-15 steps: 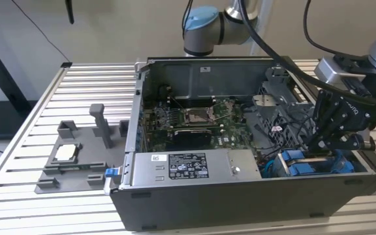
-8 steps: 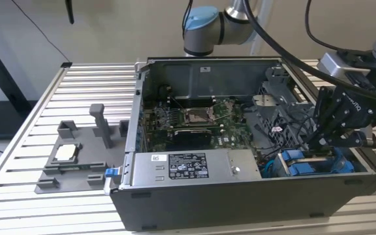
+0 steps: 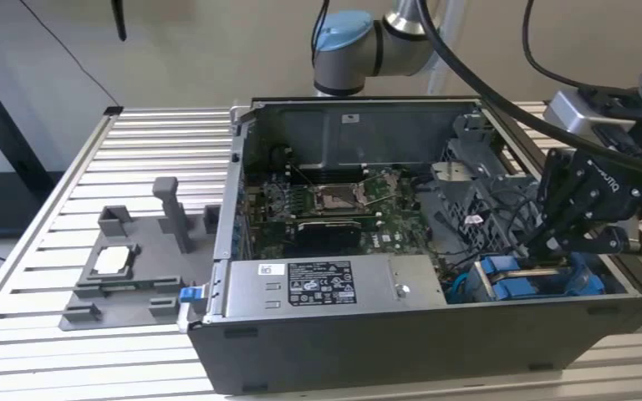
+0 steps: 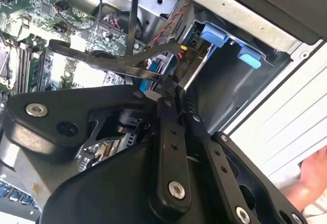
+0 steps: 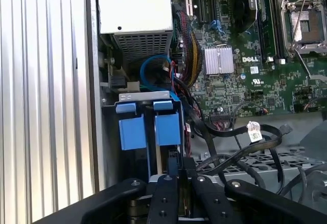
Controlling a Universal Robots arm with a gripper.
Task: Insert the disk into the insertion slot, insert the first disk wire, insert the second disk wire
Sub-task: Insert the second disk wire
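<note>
The disk [image 5: 163, 155] sat upright in the insertion slot [image 3: 538, 280], directly below the end effector [image 5: 180, 175], so that step looked done. The end effector was clenched on a black wire connector [image 5: 173, 163] at the disk's edge, wiring apparently unfinished.

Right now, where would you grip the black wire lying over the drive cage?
Judging by its pose, grip the black wire near its loose connector end, coming from above: there it arches free of the drive cage.
</note>
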